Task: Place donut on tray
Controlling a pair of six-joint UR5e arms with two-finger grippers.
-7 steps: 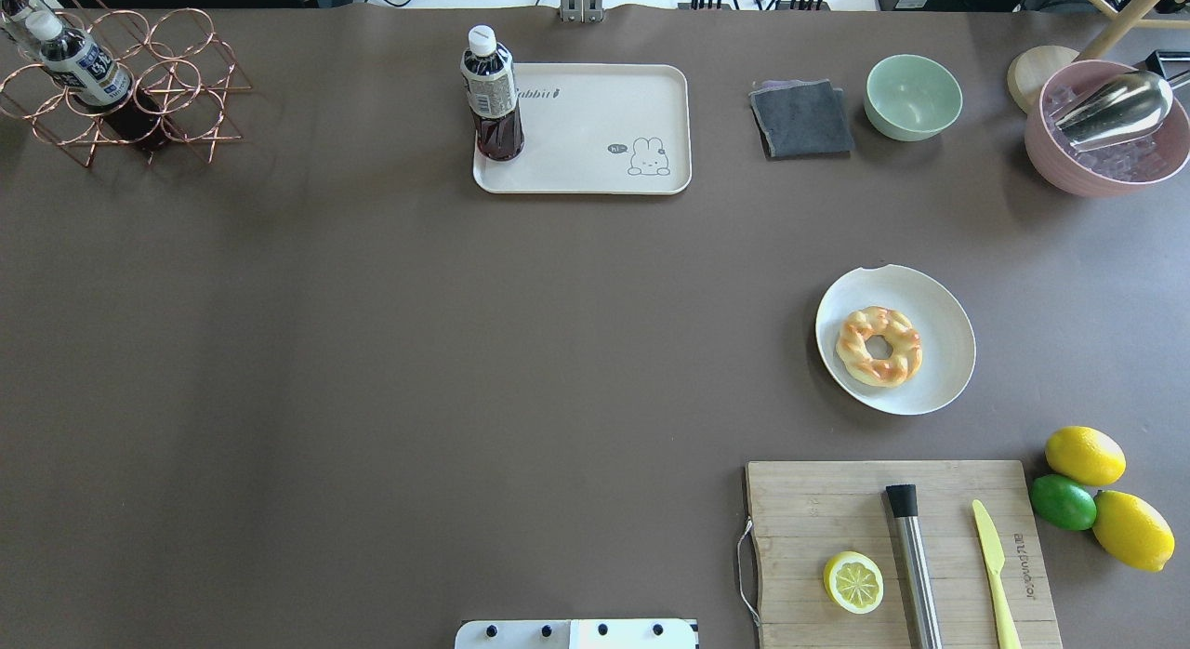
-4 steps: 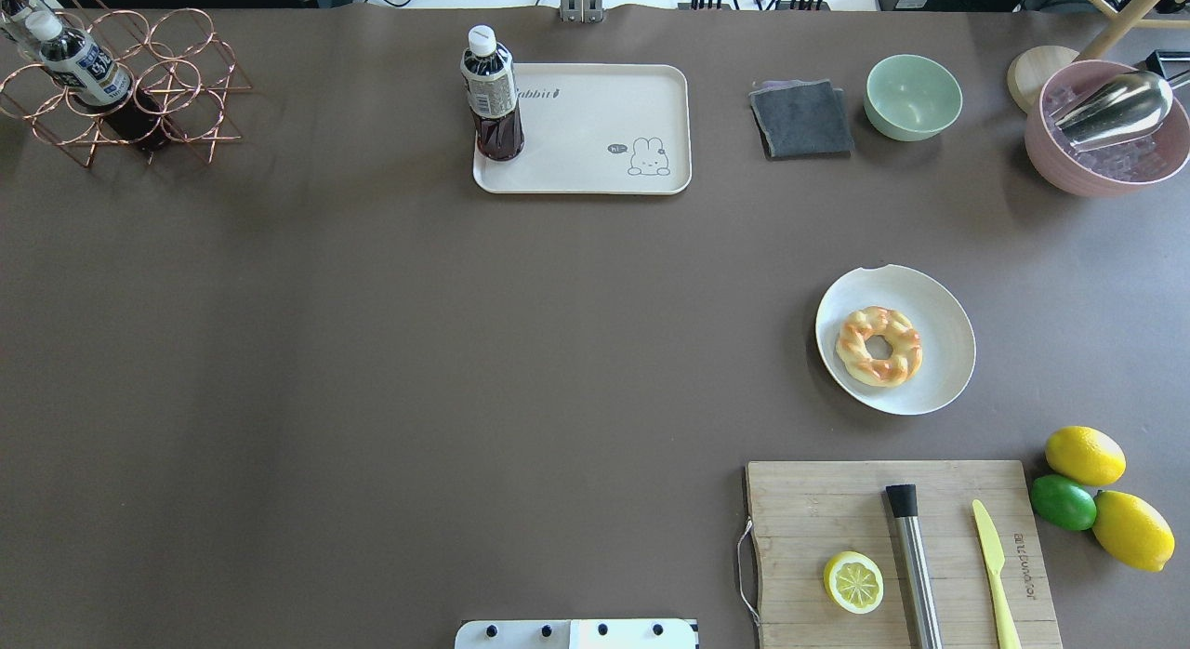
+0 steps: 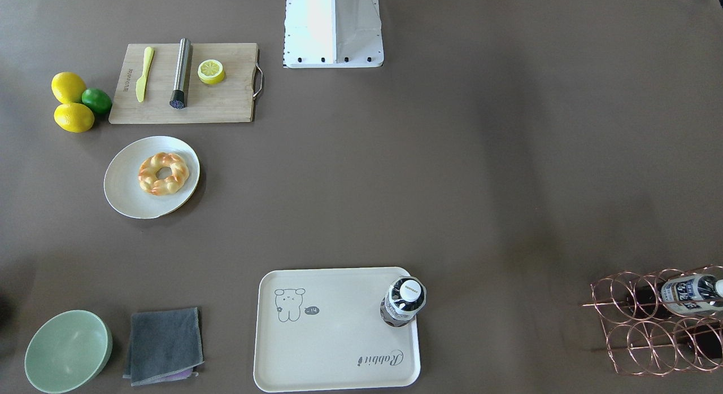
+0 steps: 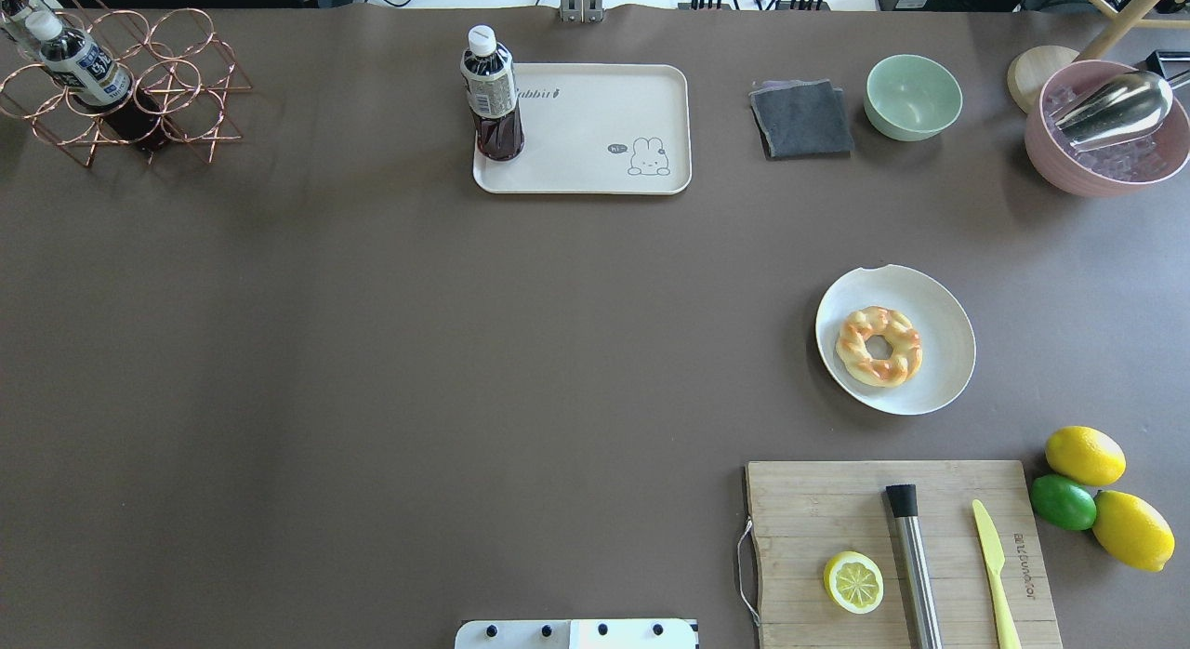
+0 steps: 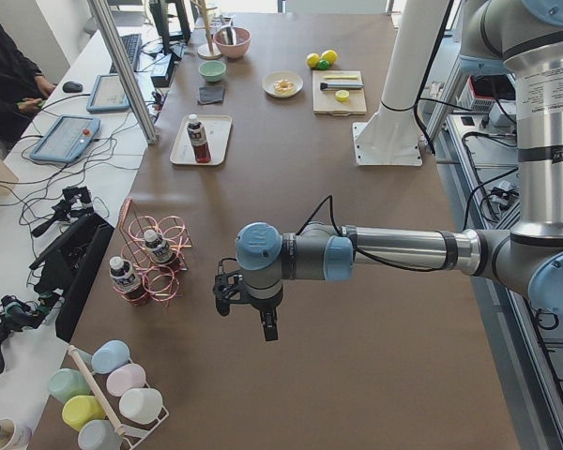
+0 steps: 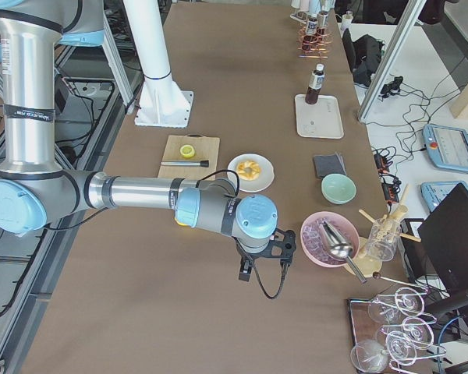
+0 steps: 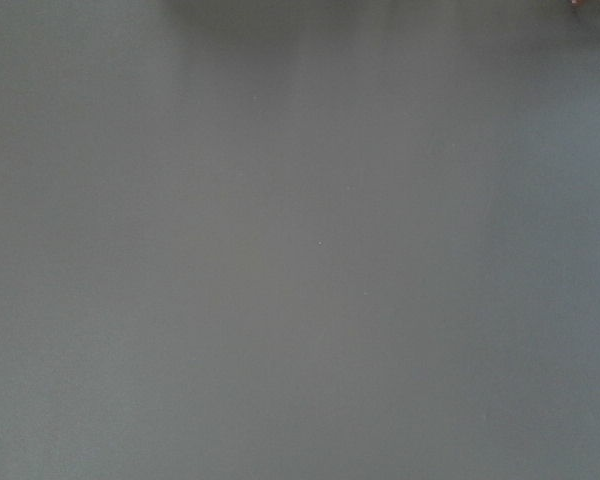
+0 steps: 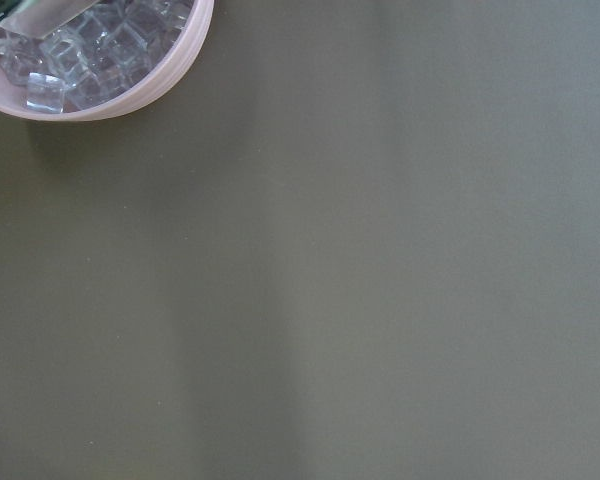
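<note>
Donut [image 4: 879, 346] sits on the plate [image 4: 944, 351], tray [image 4: 595, 138] at its ten o'clock. Nothing begun yet, and we can't tell whether left gripper [image 5: 247, 309] or right gripper [image 6: 261, 261] is parted.

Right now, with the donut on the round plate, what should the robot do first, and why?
Probably bring the right gripper over the donut: it lies on the plate, apart from the tray, untouched, and that arm is the nearer one.
</note>
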